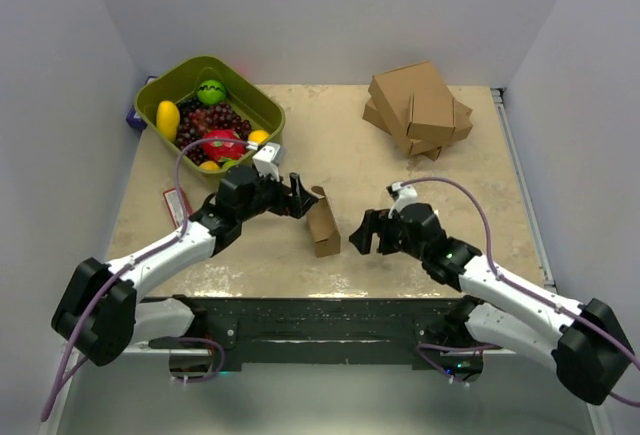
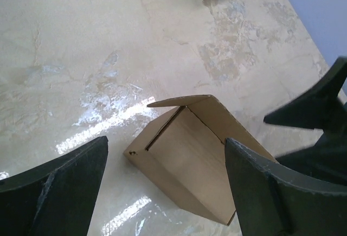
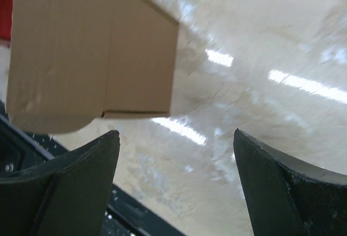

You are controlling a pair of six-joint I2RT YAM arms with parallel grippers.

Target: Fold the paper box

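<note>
Box (image 1: 322, 225) sits between left tool (image 1: 299, 197) and right tool (image 1: 366, 236), both spread wide.

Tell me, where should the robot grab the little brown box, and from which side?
Probably the paper box across its two flat long walls, near the middle, away from the loose flap at one end. It stands narrow and upright, so the open left claw could close in from the left; its fingers frame the box.

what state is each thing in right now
paper box: standing on the table, body formed, end flap ajar
left hand: open, close to paper box
right hand: open, apart from paper box
cartons: closed, stacked
basket: filled with fruit
</note>
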